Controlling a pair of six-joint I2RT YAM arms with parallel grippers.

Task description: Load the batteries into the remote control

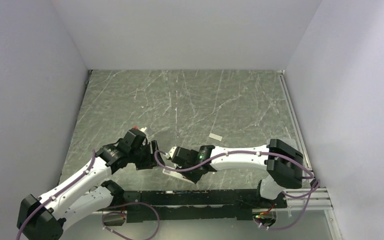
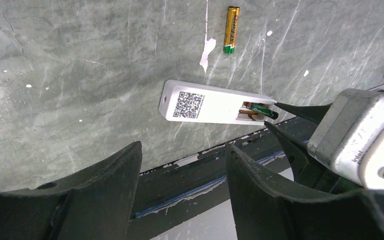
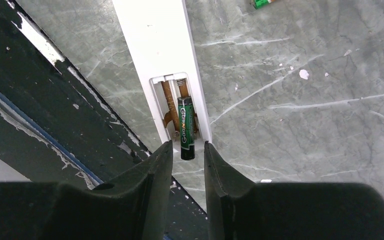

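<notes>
Two narrow gaps parted the right pincer from the dark green battery standing between its tips: the jaws were a little way open and clamped nothing. That battery sat partly in the recess of the remote control, with one end sticking out past the remote's end toward the pincer. The remote lay recess-side up on the bench, close to the near edge, just beside the black rail that ran along it. The left pincer hung over the bench near the remote's side, jaws wide apart and empty. A gold-green battery lay alone on the bench beyond the remote, apart from it. A small white cover piece lay further toward the bench's right edge.
</notes>
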